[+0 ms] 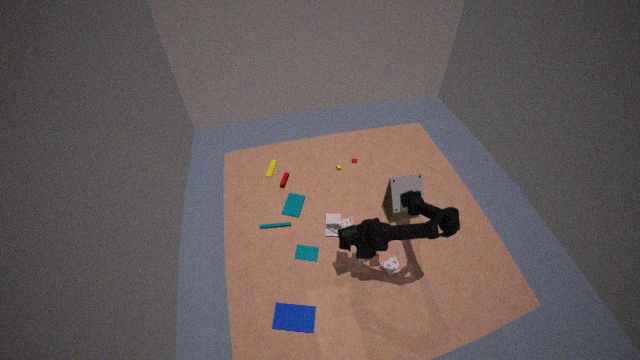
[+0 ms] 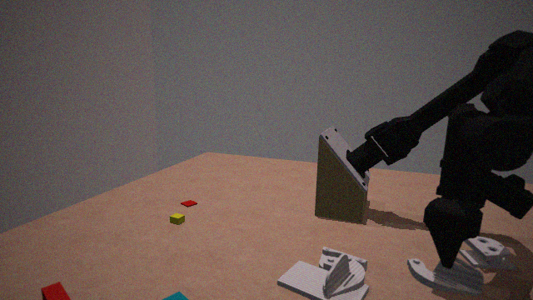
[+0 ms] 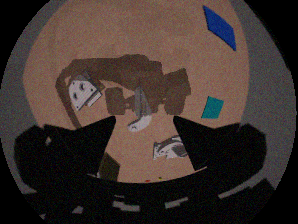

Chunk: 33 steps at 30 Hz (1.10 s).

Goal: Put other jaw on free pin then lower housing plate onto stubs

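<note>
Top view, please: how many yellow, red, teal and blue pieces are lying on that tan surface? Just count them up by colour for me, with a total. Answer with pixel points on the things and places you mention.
Yellow pieces (image 1: 271,168) (image 1: 338,167) (image 2: 177,219) (image 3: 160,178): 2
Red pieces (image 1: 284,180) (image 1: 354,161) (image 2: 55,292) (image 2: 189,203) (image 3: 147,181): 2
Teal pieces (image 1: 293,205) (image 1: 275,225) (image 1: 307,253) (image 2: 178,297) (image 3: 212,107): 3
Blue piece (image 1: 294,317) (image 3: 220,28): 1
Total: 8
</note>
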{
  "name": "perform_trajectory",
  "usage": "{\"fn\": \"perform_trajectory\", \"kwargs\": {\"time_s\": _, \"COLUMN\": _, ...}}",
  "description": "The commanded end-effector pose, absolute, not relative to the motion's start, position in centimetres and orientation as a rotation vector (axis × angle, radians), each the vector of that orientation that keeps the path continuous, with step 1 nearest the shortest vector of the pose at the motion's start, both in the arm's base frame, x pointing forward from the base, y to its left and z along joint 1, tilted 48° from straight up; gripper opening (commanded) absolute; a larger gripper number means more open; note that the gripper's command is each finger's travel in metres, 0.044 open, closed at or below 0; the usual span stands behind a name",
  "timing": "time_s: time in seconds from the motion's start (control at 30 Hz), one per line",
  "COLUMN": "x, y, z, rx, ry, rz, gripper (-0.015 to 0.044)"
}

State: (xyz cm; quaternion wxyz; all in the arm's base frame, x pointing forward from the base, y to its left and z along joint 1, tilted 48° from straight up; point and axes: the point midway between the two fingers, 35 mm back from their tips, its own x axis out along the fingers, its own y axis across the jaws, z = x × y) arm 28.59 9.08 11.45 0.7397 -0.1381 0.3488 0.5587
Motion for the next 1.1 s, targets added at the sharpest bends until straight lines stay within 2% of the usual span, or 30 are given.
{"fn": "perform_trajectory", "kwargs": {"time_s": 0.0, "x": 28.5, "y": 9.2, "z": 11.2, "rx": -0.296, "ry": 0.773, "rz": 1.225, "gripper": 0.044}}
{"fn": "perform_trajectory", "kwargs": {"time_s": 1.07, "x": 29.1, "y": 12.8, "z": 7.9, "rx": -0.294, "ry": 0.771, "rz": 1.226, "gripper": 0.044}}
